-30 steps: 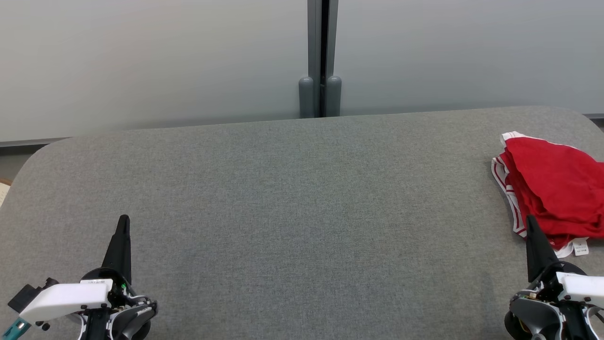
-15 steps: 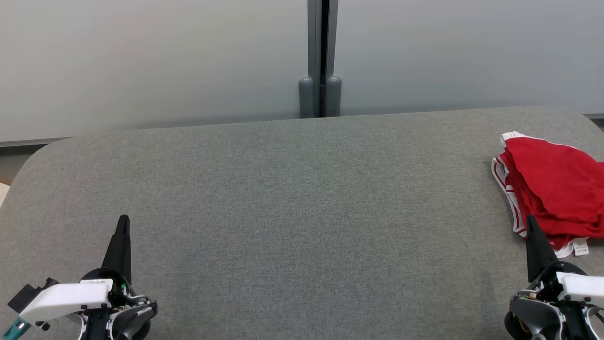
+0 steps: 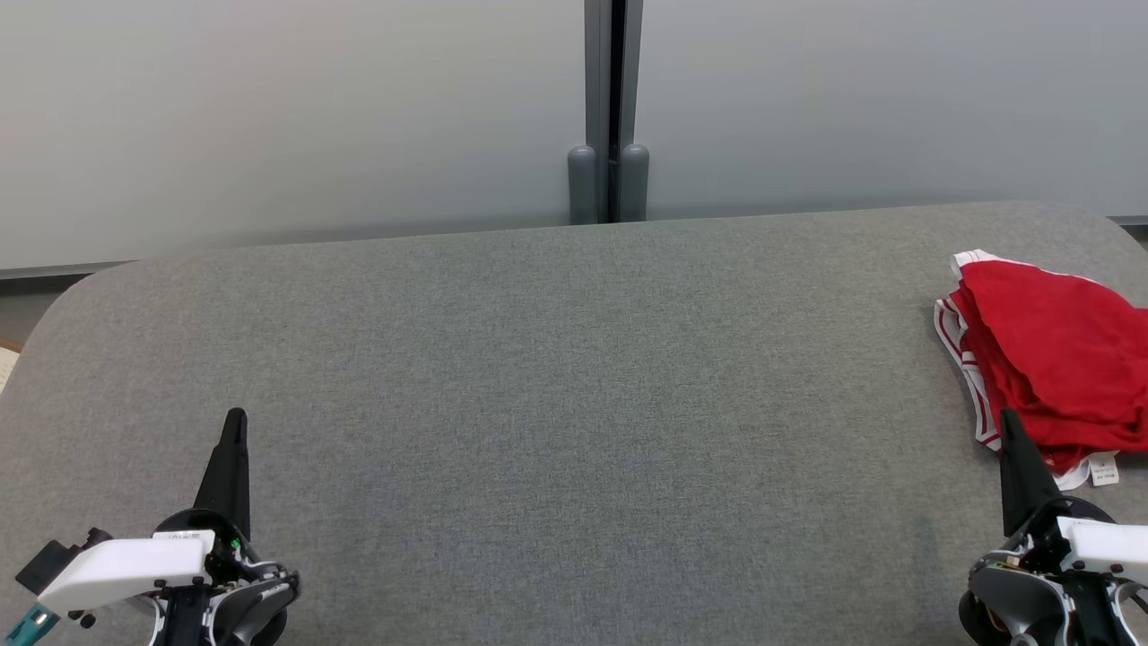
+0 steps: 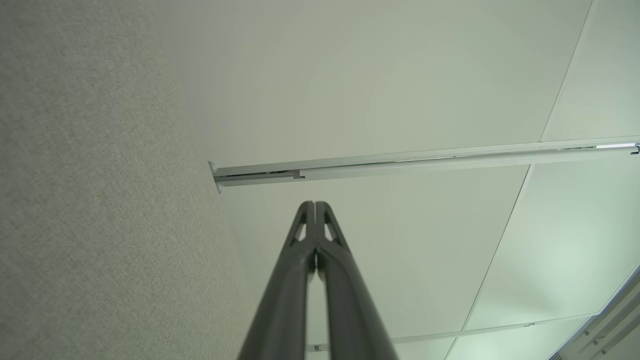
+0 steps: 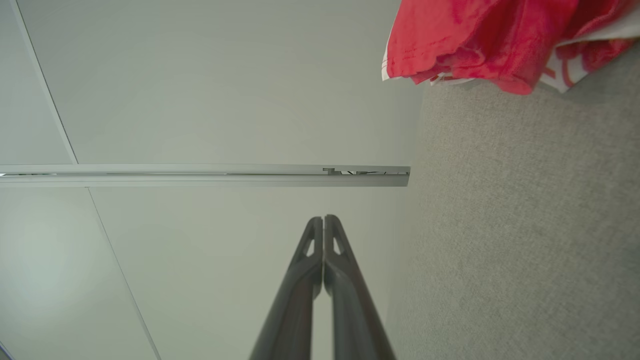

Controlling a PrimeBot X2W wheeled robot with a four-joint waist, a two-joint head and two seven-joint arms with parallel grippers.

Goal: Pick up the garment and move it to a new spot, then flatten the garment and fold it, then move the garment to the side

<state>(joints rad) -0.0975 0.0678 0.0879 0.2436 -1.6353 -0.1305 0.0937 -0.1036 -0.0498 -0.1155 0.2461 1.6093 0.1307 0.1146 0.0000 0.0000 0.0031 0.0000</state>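
Table (image 3: 574,377): covered in grey woven cloth, matt, fine rough weave.
Garment (image 3: 1054,350) at the table's right edge: red cloth, soft, matt, creased; white trim; small white label (image 3: 1104,468).
Left gripper (image 3: 235,417) and right gripper (image 3: 1006,414): fingers (image 4: 292,280) dark matt plastic; housings (image 3: 126,561) white smooth plastic, slight sheen.
Wall panels (image 3: 269,117) behind the table: smooth, matt.
Post (image 3: 596,90) between them: smooth grey, metal-looking.

Left end effector (image 3: 236,420) and right end effector (image 3: 1007,418) share tapered black fingers (image 3: 226,471), white housings (image 3: 126,563).
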